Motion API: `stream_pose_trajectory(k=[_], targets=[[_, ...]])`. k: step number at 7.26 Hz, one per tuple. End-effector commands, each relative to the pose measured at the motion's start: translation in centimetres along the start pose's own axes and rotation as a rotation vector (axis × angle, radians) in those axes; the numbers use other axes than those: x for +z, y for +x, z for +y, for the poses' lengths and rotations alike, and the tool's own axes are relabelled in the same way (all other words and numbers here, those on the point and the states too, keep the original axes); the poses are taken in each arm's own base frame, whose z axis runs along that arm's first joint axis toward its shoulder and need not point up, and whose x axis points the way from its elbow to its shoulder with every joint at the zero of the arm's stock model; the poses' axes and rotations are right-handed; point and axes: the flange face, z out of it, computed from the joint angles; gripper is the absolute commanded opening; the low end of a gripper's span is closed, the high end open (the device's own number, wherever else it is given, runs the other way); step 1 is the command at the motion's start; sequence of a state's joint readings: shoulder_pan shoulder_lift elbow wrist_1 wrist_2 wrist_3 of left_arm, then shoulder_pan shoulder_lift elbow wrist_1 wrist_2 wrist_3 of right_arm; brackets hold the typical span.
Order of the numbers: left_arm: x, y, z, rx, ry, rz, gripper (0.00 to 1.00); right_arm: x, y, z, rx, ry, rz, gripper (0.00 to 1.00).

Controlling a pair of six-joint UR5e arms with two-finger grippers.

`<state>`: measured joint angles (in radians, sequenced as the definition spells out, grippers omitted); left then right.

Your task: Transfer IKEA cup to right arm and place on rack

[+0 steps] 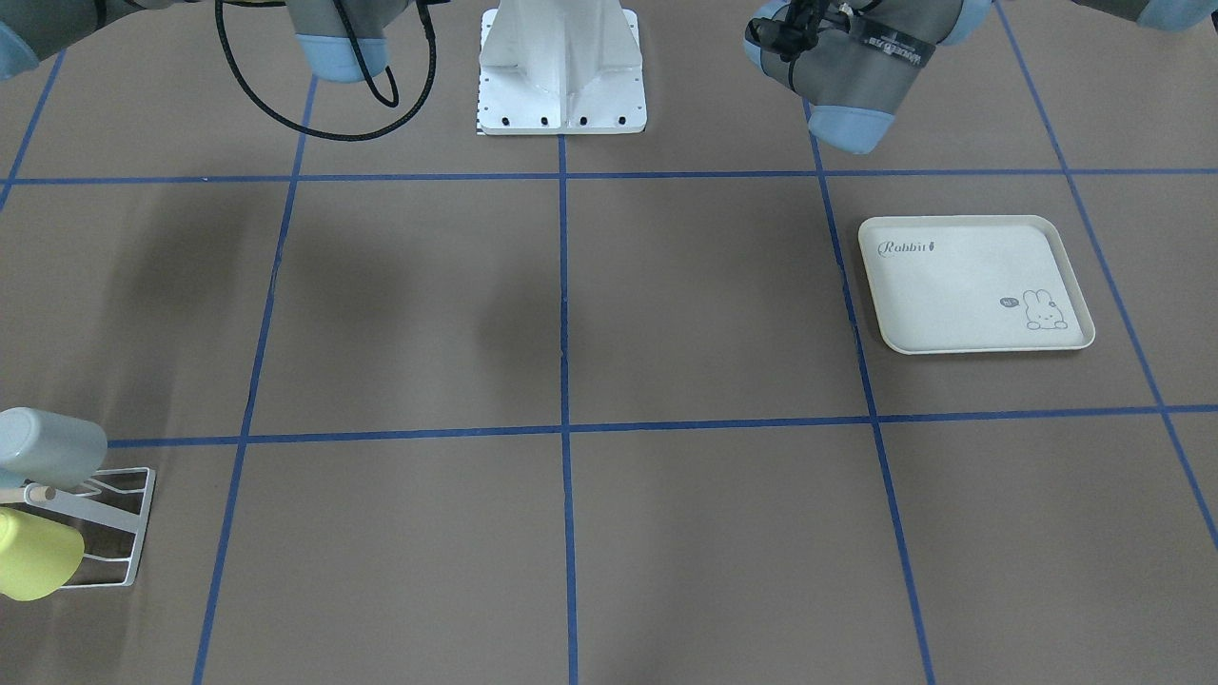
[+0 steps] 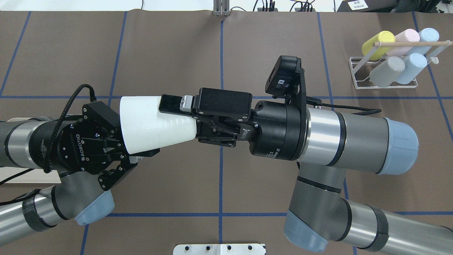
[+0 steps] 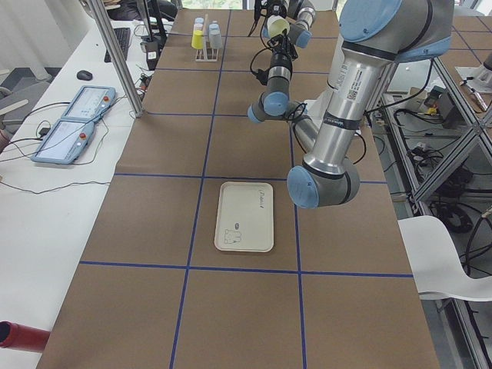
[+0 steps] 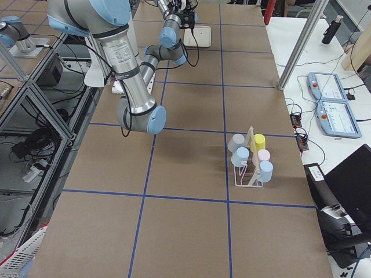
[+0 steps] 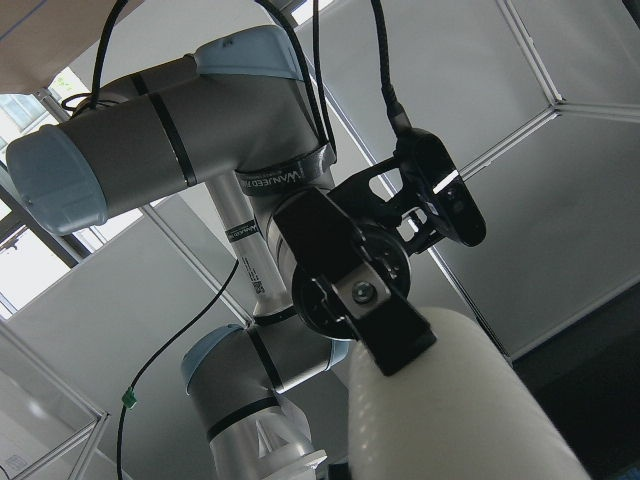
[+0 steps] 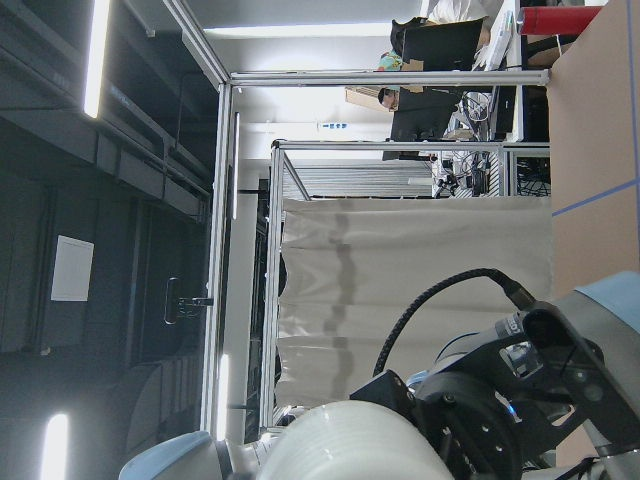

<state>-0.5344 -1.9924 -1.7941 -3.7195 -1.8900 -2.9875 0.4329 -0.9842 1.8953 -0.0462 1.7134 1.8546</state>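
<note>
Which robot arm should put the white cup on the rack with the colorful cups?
The right arm. The right gripper is at the white cup's narrow end, and the rack stands on its side of the table.

The table (image 1: pixel 723 304) surface is open between the flat tray (image 1: pixel 971 285) on the robot's left and the rack (image 2: pixel 352 71) at its far right. Above centre, left arm (image 2: pixel 21 145) and right arm (image 2: pixel 354 138) meet at the white cup (image 2: pixel 155 124), barring passage. Cups (image 2: pixel 414 63) and a wooden rod (image 2: pixel 407 43) crowd the rack; bare wire shows beside the grey cup (image 2: pixel 385 71).
</note>
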Motion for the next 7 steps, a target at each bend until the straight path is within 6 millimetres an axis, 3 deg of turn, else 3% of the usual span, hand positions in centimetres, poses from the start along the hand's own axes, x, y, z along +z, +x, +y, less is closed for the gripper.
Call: stream_pose_trajectory(k=[1,3,4,5,6,7], targets=[[-0.1,-0.1,-0.1,0.004,-0.003,0.000,0.99,0.0,0.0,0.0,-0.001,-0.002,-0.006,0.34],[-0.5,0.6,0.4,0.041,-0.003,0.006,1.00,-0.2,-0.2,0.0,-0.003,-0.002,-0.014,0.32],[-1.7,0.5,0.2,0.148,0.027,0.003,1.00,-0.4,-0.2,-0.3,-0.003,0.017,-0.016,0.32],[-3.7,0.7,0.1,0.254,0.071,-0.003,1.00,-0.9,-0.2,-0.7,-0.005,0.038,-0.017,0.32],[-6.0,2.2,-0.2,0.303,0.136,-0.002,1.00,-2.3,1.1,-1.9,-0.019,0.105,0.018,0.32],[-9.1,4.7,-1.5,0.348,0.240,-0.017,1.00,-5.6,2.7,-4.5,-0.066,0.173,0.097,0.32]])
